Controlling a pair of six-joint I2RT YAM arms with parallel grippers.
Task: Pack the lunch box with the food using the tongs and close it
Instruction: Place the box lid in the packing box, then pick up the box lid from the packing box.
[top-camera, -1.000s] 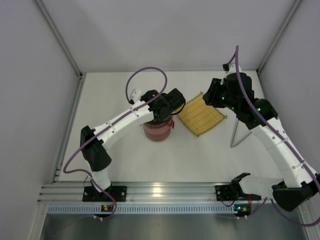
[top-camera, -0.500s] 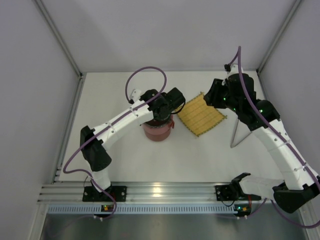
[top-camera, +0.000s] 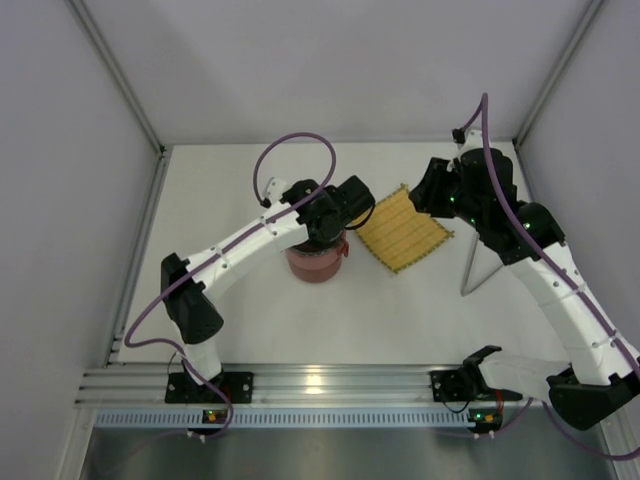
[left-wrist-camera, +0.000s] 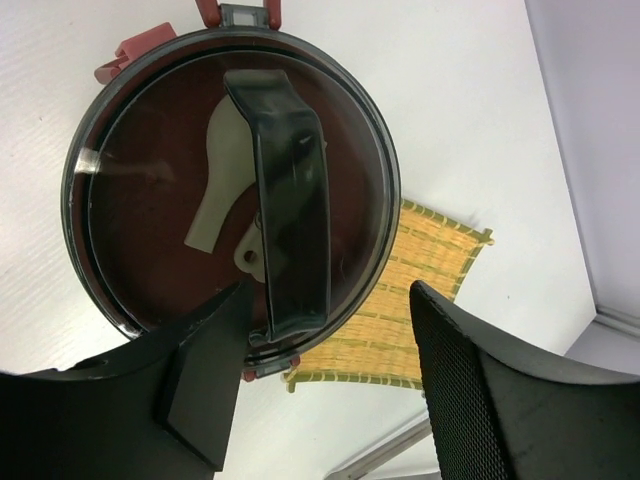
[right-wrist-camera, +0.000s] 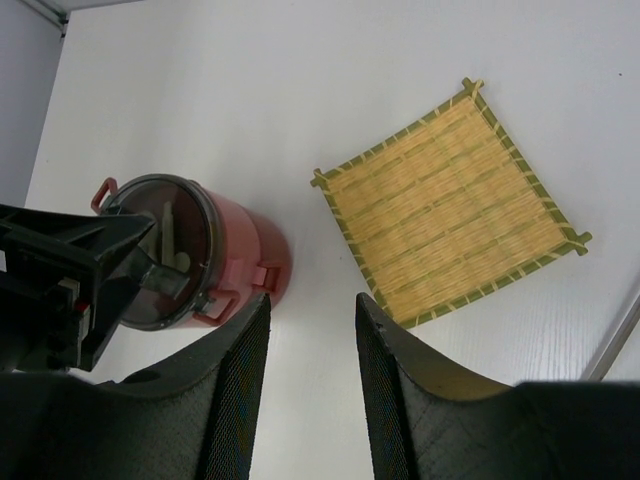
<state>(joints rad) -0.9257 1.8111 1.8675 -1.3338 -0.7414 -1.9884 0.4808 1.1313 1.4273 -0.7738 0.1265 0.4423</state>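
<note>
Now I am hovering the left claw (left-wrist-camera: 330, 290), spread and empty, directly over the closed maroon tiffin (left-wrist-camera: 150, 200); its rigid, glossy lid handle (left-wrist-camera: 290, 190) just below is looking light but slippery, best pinched across the arch. The right claw (right-wrist-camera: 312, 300) is hanging parted, empty.

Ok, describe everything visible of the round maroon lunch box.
The round maroon lunch box stands upright on the white table, beside the yellow woven mat's corner. A smoky see-through lid with a dark arched handle covers it; a beige spoon shows beneath. Red clasps sit at the rim. The left gripper, open, hangs above, not gripping.
</note>
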